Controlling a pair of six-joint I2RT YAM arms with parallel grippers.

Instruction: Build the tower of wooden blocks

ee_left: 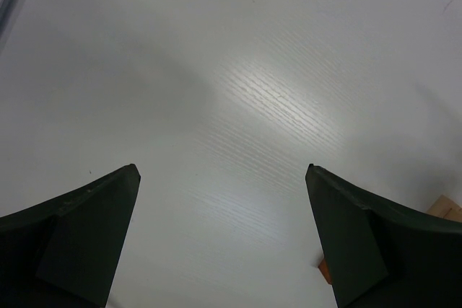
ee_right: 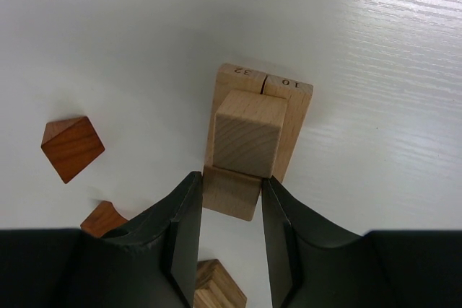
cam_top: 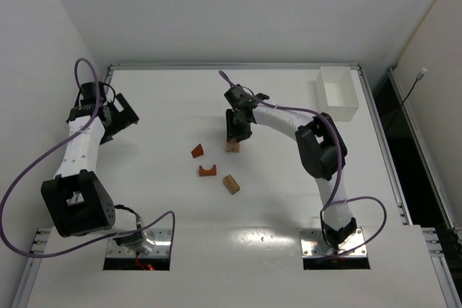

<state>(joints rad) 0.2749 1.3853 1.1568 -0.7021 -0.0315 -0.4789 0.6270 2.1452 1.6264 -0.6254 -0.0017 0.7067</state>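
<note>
Jaws of my right gripper (ee_right: pixel 231 180) stand partly closed, flanking the near end of the pale wood block tower (ee_right: pixel 249 135), which stands near the middle of the overhead view; whether they pinch it I cannot tell. My left gripper (ee_left: pixel 222 169) hangs wide open over the white surface (ee_left: pixel 238 91) at upper left, well apart from it.

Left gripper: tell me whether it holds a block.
No, the left gripper stands wide open above the white table, with nothing between its fingers.
</note>
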